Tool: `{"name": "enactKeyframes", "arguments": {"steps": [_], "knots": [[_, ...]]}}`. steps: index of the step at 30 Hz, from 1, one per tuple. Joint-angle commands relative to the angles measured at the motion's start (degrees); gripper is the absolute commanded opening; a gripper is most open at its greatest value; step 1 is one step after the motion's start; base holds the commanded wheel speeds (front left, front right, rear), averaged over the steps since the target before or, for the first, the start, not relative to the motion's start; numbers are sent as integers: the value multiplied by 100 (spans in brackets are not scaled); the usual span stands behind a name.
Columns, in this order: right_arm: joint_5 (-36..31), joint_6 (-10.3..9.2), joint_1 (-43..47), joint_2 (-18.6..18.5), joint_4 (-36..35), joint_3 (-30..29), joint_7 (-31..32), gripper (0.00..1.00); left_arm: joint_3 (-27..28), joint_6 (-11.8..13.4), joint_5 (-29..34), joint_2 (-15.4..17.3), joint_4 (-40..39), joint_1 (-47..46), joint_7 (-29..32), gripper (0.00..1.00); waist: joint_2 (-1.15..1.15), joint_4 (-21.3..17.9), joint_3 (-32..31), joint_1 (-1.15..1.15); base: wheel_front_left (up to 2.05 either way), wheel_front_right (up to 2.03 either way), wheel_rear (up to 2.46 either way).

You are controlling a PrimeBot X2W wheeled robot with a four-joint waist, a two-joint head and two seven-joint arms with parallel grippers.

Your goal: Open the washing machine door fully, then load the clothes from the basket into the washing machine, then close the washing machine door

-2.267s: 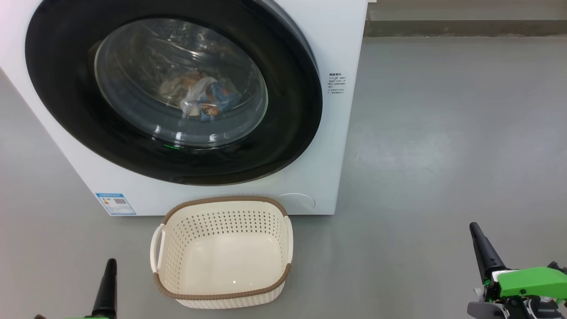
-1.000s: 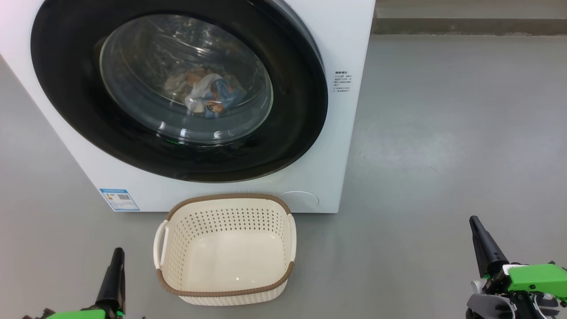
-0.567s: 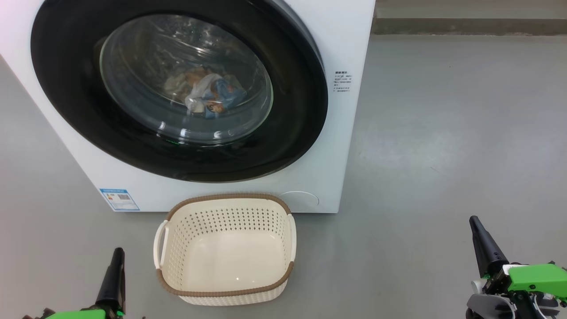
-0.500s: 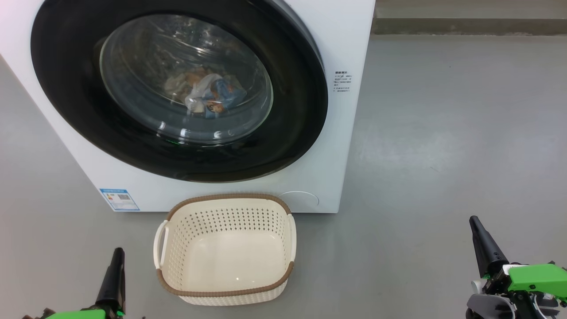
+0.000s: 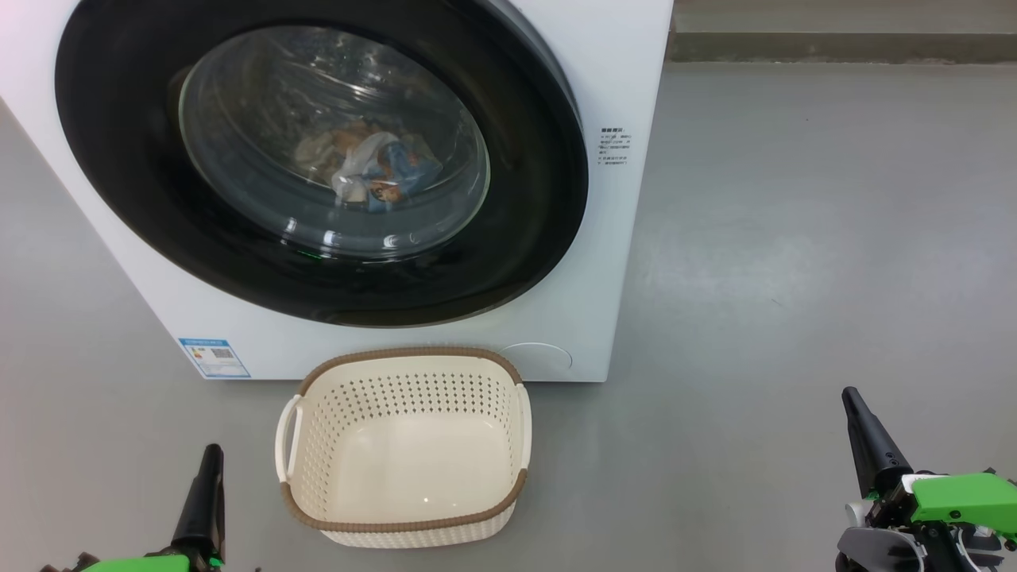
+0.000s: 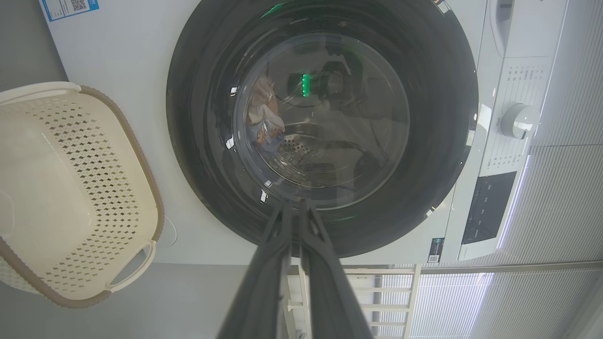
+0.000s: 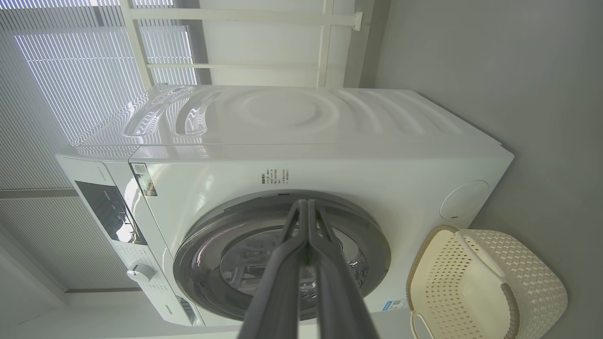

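The white washing machine (image 5: 628, 87) stands in front of me with its round black washing machine door (image 5: 532, 199) shut. Through the glass I see the clothes (image 5: 377, 171) lying in the drum, cream and light blue with orange prints. The cream basket (image 5: 401, 461) sits empty on the floor at the machine's foot. My left gripper (image 5: 210, 457) is shut and empty at the lower left, beside the basket. My right gripper (image 5: 852, 397) is shut and empty at the lower right, well clear of it. In the left wrist view the shut gripper (image 6: 296, 205) points at the door (image 6: 198, 117).
Grey floor (image 5: 794, 238) stretches wide to the machine's right, up to a low ledge (image 5: 834, 48) at the back. The control dial (image 6: 518, 120) and dark panel sit on the machine's upper front. Window blinds and a white rack (image 7: 325, 42) stand behind it.
Early on the head view shifted slightly and the left gripper came a little higher into it. Over the last second nothing has moved.
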Motion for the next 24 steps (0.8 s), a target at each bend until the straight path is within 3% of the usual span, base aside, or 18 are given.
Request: {"name": "enactKeyframes", "arguments": {"steps": [1,24], "knots": [[-7,10,-299,-62,-168,105,28,0,153,3,-47,51,-185,-247,35,0,0,0,0,0,0,0,0],[-8,10,-299,-61,-168,104,29,0,153,3,-47,51,-185,-246,35,0,0,0,0,0,0,0,0]]}}
